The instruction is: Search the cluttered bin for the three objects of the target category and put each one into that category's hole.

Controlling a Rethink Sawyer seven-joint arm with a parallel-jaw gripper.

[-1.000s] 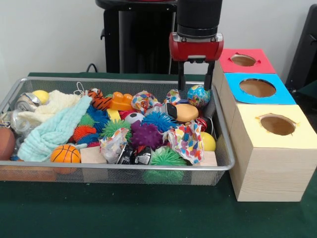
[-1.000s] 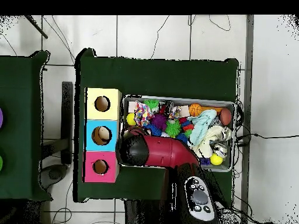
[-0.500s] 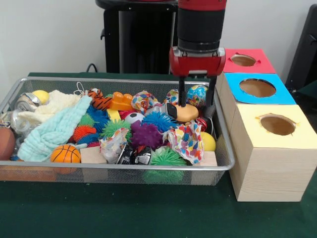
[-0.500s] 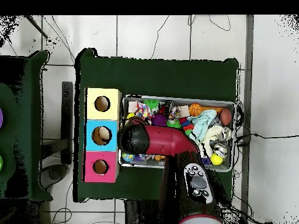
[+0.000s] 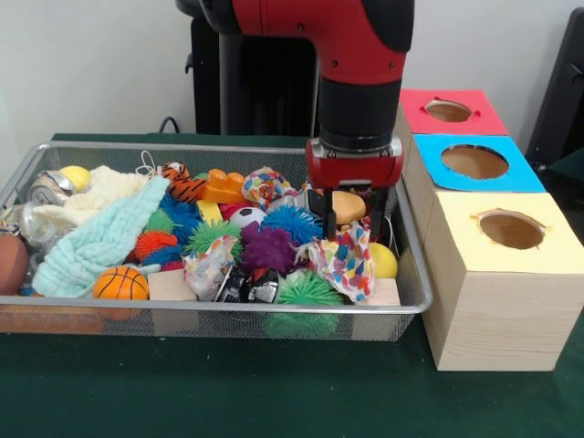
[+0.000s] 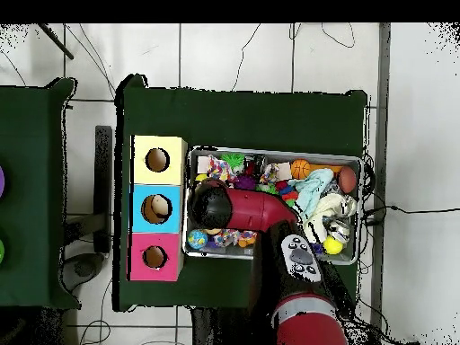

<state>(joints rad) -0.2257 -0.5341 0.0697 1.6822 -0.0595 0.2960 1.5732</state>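
Over the bin (image 5: pixel 415 265), claw (image 5: pixel 352 217) straddles dotted cloth (image 5: pixel 345 260), fingers apart.

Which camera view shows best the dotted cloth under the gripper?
The front view: the dotted cloth lies in full sight just below the gripper. In the overhead view the arm covers part of that spot, but most of the cloth shows beside it.

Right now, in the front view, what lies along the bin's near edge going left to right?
Orange basketball-patterned ball → pale wooden block → green spiky rubber ball → dotted white cloth → plain yellow ball.
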